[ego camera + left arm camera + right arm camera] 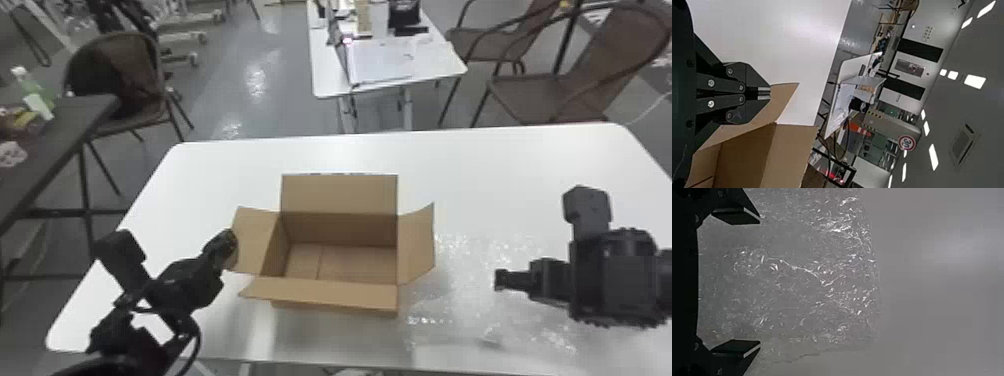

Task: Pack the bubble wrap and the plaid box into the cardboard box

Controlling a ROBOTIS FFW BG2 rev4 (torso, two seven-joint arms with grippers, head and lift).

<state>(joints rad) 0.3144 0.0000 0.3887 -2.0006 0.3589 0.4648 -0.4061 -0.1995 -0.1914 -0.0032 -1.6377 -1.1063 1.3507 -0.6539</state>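
The cardboard box stands with flaps spread at the table's middle, and the part of its inside that shows holds nothing. My left gripper is at its left flap. In the left wrist view my left gripper is shut, tips against or just over that flap. Clear bubble wrap lies flat on the table, right of the box. My right gripper is above it; in the right wrist view the right gripper stands wide open over the wrap, nothing between its fingers.
The white table has its near edge a short way in front of the box. Beyond it stand another white table and brown chairs. A dark table with small items is at the far left.
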